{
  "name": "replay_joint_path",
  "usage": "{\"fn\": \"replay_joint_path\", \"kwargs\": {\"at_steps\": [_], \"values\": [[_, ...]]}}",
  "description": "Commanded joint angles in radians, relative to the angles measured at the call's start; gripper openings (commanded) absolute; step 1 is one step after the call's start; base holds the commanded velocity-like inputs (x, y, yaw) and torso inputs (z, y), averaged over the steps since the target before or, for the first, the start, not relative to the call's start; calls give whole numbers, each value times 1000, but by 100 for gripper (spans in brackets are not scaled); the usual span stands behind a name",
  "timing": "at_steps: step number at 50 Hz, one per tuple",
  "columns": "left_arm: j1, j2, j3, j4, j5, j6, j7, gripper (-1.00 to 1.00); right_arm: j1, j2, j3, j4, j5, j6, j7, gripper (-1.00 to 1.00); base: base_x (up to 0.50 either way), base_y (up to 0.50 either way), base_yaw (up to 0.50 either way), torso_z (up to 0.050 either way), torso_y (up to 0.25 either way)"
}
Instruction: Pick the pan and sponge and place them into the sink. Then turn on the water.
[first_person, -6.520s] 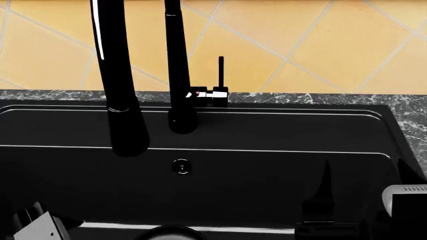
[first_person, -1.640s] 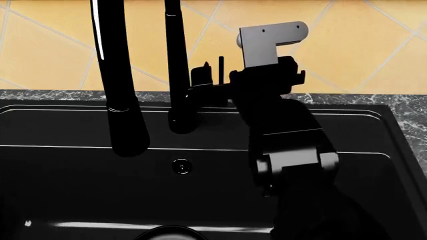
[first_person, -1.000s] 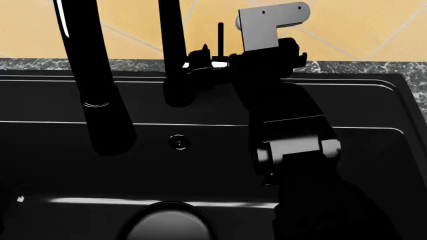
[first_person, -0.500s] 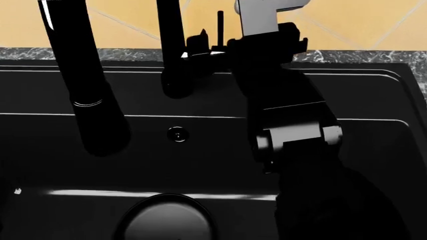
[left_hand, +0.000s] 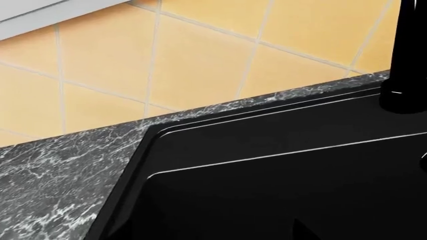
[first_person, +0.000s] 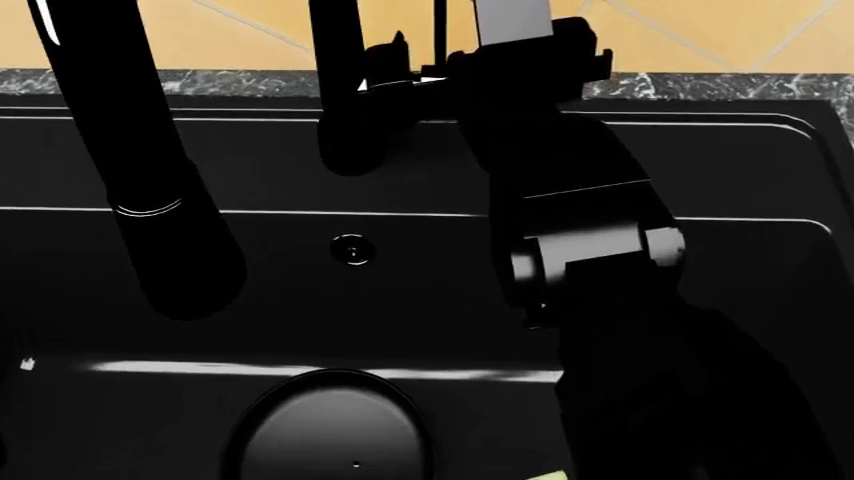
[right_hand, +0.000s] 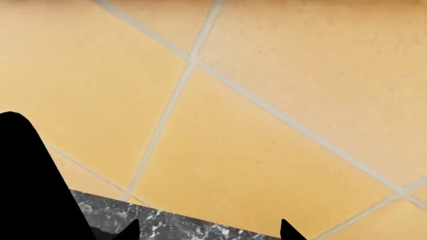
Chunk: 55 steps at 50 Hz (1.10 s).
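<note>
The black sink (first_person: 747, 180) fills the head view. In its basin near the bottom edge lies the glossy black pan (first_person: 327, 435), and a pale yellow sliver of the sponge (first_person: 554, 474) shows beside my right arm. My right gripper (first_person: 416, 72) is up at the faucet's chrome handle block, below the thin lever (first_person: 439, 20). In the right wrist view it (right_hand: 207, 231) is open, with only counter and tile between its tips. My left gripper (left_hand: 213, 234) hangs over the basin corner (left_hand: 200, 150), its dark tips faint and apart. No water shows under the spout (first_person: 174, 250).
The faucet's upright column (first_person: 350, 130) stands just left of my right gripper. A small round overflow (first_person: 351, 249) sits on the back wall. Grey marble counter (left_hand: 60, 175) and yellow wall tiles (right_hand: 267, 125) lie behind the sink.
My right arm came up from the sink's lower right to the faucet handle and stays there. The head view has tilted down, so more of the pan and the sponge sliver now show.
</note>
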<state>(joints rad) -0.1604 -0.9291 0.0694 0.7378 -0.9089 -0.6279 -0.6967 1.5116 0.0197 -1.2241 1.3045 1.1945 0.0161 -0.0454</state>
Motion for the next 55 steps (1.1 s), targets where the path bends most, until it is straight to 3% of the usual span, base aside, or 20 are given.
{"fn": "replay_joint_path", "kwargs": {"at_steps": [1, 41, 55], "values": [[-10, 34, -20, -12, 6, -2, 30, 100, -3, -19, -25, 4, 36, -28, -1, 100, 0, 0, 0, 3, 0], [-8, 27, -31, -8, -5, -5, 22, 100, -38, -5, 680, 4, -628, 88, -12, 100, 0, 0, 0, 0, 0], [9, 16, -47, -2, -11, 3, 22, 100, -71, -4, 860, 3, -789, 102, -35, 100, 0, 0, 0, 0, 0]]}}
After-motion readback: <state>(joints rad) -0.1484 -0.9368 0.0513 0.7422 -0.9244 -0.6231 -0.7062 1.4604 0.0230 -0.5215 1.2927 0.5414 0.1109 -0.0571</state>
